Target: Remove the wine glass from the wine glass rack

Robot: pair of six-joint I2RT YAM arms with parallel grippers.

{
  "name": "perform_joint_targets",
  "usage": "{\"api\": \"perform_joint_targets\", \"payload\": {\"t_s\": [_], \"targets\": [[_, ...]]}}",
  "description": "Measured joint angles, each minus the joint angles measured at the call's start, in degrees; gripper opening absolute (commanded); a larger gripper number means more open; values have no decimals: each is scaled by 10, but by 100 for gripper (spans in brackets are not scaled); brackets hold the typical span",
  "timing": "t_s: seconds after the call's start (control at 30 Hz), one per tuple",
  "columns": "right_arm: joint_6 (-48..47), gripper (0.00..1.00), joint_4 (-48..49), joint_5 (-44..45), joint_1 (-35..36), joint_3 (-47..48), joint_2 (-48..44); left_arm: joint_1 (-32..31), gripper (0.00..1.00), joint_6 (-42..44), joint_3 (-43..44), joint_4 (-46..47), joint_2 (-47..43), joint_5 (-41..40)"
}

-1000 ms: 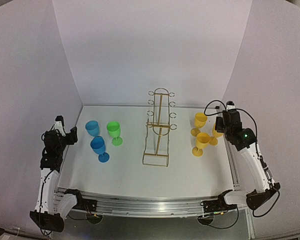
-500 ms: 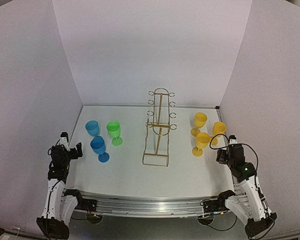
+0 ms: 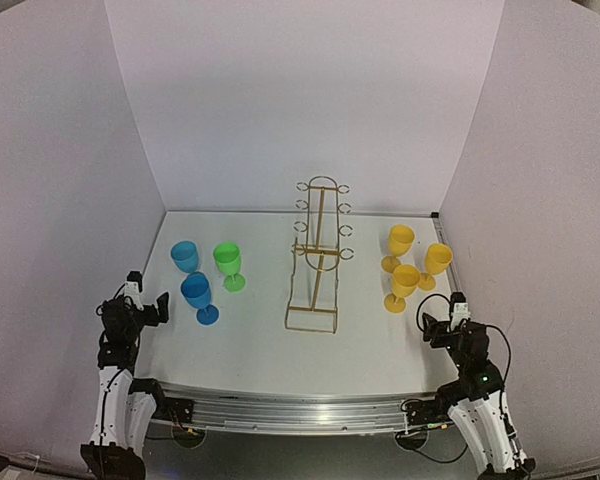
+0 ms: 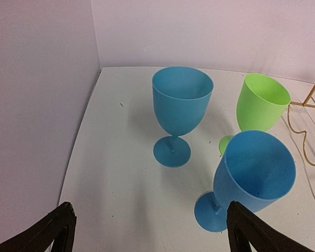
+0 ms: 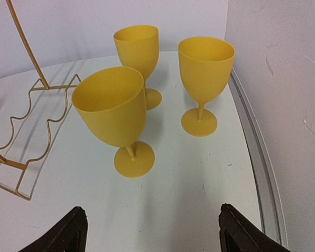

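The wine glass rack [image 3: 317, 253], a thin gold wire stand, stands mid-table; no glass hangs from its hooks. It also shows as wire at the right edge of the left wrist view [image 4: 313, 88] and on the left of the right wrist view [image 5: 25, 42]. Two blue wine glasses [image 4: 181, 105] [image 4: 257, 173] and a green one [image 4: 261, 107] stand upright left of the rack. Three yellow wine glasses [image 5: 113, 113] [image 5: 137, 50] [image 5: 206, 65] stand upright right of it. My left gripper [image 3: 150, 298] [image 4: 149, 231] is open and empty, short of the blue glasses. My right gripper [image 3: 442, 318] [image 5: 152, 231] is open and empty, short of the yellow glasses.
White walls close in the white table [image 3: 250, 345] at the left, back and right. A metal rail [image 5: 262, 173] runs along the table's right edge, close to the rightmost yellow glass. The arm bases sit at the near edge.
Both arms have drawn back toward the near edge and dropped lower. The right gripper has left the yellow glasses' side. Both grippers have stayed open.
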Motion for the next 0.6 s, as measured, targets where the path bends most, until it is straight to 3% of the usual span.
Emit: {"api": "perform_joint_targets", "payload": {"t_s": [0.27,0.6], "targets": [[9,81,44,11,0,-31,-23,3,100,13,-69,27,-80,77],[34,81,49,37,0,-72,-48,4,100,-23,-79,24,-114,61]]}}
